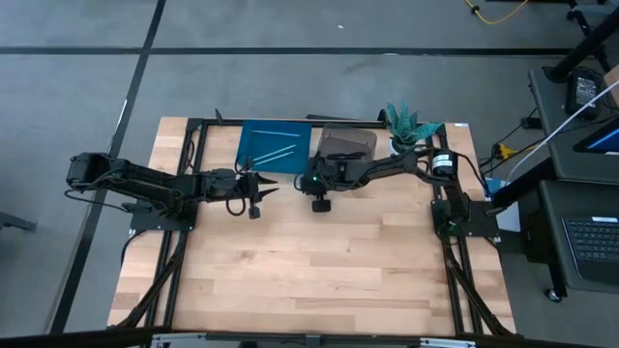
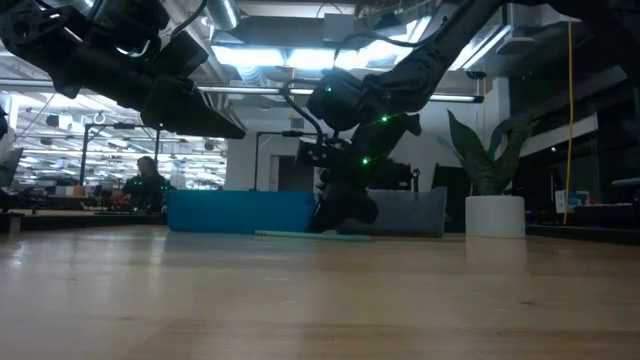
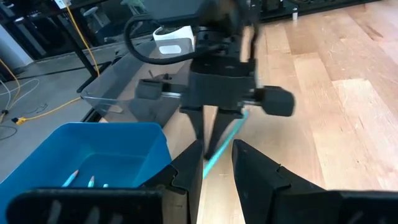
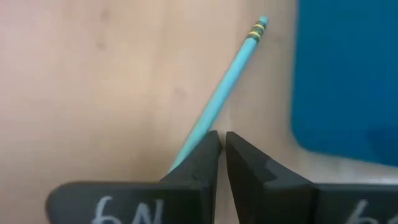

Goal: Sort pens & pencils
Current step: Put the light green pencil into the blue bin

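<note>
1. my right arm reaches from its base at the table's right edge toward the back middle, wrist bent down. my right gripper (image 1: pixel 311 182) is at the table top, just beside the blue bin (image 1: pixel 253 137) and in front of the grey bin (image 1: pixel 360 141).
2. its fingers (image 4: pixel 205 157) are pressed almost together, only a sliver between the tips. a pencil (image 4: pixel 224 87) runs out from under them, flat on the wood – i cannot tell whether i am pinching it or only touching it.
3. my left arm stretches in from the left, forearm low and level. my left gripper (image 1: pixel 267 185) points at the right one, fingers spread, holding nothing.
4. the high view shows three more pencils (image 1: pixel 275 153) lying inside the blue bin; the pencil at my right gripper is hidden there by the gripper itself.
5. the left wrist view shows that pencil (image 3: pixel 222 144) slanting away from the right fingers (image 3: pixel 219 127) across the wood, and pencil tips (image 3: pixel 70 179) in the blue bin (image 3: pixel 143 140).
6. the right wrist view alone shows the pencil's banded end, near the bin's (image 4: pixel 336 74) edge.
7. the low view shows the pencil (image 2: pixel 310 235) as a thin line on the table before both bins, with a plant (image 2: pixel 494 205) in a white pot to the right – and a person far off in the room behind.
</note>
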{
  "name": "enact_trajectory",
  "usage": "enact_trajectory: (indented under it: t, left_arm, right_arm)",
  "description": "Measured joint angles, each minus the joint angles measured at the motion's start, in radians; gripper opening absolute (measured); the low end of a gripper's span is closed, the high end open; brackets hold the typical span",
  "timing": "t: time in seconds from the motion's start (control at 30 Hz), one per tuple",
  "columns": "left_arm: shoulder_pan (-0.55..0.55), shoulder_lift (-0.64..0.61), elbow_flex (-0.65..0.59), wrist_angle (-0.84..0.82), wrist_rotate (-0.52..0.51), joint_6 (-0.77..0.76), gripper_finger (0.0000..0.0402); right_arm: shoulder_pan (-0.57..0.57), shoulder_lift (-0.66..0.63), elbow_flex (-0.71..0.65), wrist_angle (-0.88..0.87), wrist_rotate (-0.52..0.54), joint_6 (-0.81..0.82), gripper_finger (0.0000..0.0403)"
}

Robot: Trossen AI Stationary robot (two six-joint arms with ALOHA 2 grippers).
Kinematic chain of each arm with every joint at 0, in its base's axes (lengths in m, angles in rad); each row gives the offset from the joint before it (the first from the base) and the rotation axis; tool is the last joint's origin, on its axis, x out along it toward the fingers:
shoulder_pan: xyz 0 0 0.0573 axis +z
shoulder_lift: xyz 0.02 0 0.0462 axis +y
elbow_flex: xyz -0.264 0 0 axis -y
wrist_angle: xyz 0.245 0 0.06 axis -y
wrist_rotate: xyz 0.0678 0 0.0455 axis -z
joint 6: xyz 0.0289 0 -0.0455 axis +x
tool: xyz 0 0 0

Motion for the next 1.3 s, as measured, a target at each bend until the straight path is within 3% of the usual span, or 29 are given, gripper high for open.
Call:
enact_trajectory:
  t: [0.83,1.13,1.3]
  left_arm:
    - [0.0,0.0,0.0,-0.007,0.124,-0.035,0.0082]
    - [-0.031,0.0,0.0,-0.007,0.135,-0.034,0.0082]
    - [-0.059,0.0,0.0,-0.007,0.135,-0.029,0.0082]
  right_arm:
    - [0.198,0.004,0.034,-0.017,-0.034,0.156,0.0037]
    - [0.21,0.002,0.035,-0.012,0.005,0.154,0.0037]
    - [0.193,-0.079,0.035,-0.042,0.145,0.124,0.0037]
